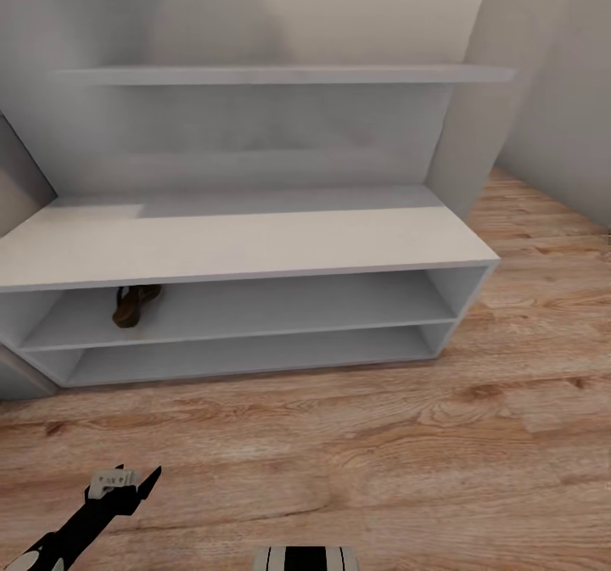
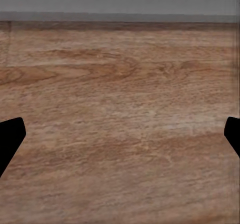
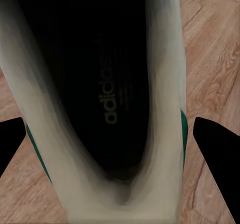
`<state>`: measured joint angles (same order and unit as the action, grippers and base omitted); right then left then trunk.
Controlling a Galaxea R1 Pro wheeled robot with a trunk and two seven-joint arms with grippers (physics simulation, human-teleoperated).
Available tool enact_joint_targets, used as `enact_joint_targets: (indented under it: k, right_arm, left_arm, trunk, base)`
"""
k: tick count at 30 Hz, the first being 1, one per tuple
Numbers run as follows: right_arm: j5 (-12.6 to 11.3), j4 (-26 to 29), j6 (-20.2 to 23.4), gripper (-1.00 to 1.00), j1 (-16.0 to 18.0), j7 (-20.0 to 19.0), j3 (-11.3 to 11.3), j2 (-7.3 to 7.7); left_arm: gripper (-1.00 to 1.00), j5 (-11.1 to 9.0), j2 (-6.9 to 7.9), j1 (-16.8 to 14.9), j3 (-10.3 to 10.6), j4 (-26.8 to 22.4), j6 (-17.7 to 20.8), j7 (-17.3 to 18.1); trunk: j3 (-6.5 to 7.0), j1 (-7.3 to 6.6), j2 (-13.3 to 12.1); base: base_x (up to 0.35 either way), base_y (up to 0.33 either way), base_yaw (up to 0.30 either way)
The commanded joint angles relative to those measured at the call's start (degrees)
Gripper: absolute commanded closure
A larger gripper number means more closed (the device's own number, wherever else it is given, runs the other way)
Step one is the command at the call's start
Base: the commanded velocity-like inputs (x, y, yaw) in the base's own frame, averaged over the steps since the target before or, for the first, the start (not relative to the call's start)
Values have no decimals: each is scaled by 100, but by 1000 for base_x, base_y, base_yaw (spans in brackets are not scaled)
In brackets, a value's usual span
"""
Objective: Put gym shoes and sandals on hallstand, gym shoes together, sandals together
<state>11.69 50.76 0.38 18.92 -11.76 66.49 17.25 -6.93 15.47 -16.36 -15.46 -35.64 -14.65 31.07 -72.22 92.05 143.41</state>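
Gym shoe (image 3: 100, 109) between right end effector (image 3: 112, 144) fingers

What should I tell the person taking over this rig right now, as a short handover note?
Left pincer: open and empty, low over the corridor floor.
Right pincer: fingers either side of a gym shoe, seen close up in the right wrist view; whether they clamp it I cannot tell.
Done: one sandal lies on the upper open shelf of the hallstand, towards its left end.
Left: shelve this gym shoe, fetch the other gym shoe and sandal, and pair each kind side by side.
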Motion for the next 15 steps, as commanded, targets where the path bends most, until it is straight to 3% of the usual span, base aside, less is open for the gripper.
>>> enact_joint_targets:
  k: [1,8,11,15]
  right_arm:
    - [52,-7,2,100,10,-37,27,-2]
    - [52,-48,-10,100,7,-28,31,-2]
    - [52,-49,-11,100,9,-28,31,-2]
    - [52,-49,-11,100,10,-28,31,-2]
  left_arm:
    - [-100,-39,-2,-2,-16,4,9,48]
    - [-100,-87,-12,0,-18,-28,8,67]
    - [-100,-107,7,-4,-25,-44,21,83]
    - [-100,-107,8,-1,-27,-55,31,77]
  trunk:
    - [-4,-1,2]
    - [-4,-1,2]
    - [-4,-1,2]
    - [-4,-1,2]
  base:
    - [-14,-250,0]
    - [-105,-250,0]
    - [-278,-29,0]
    - [-85,-4,19]
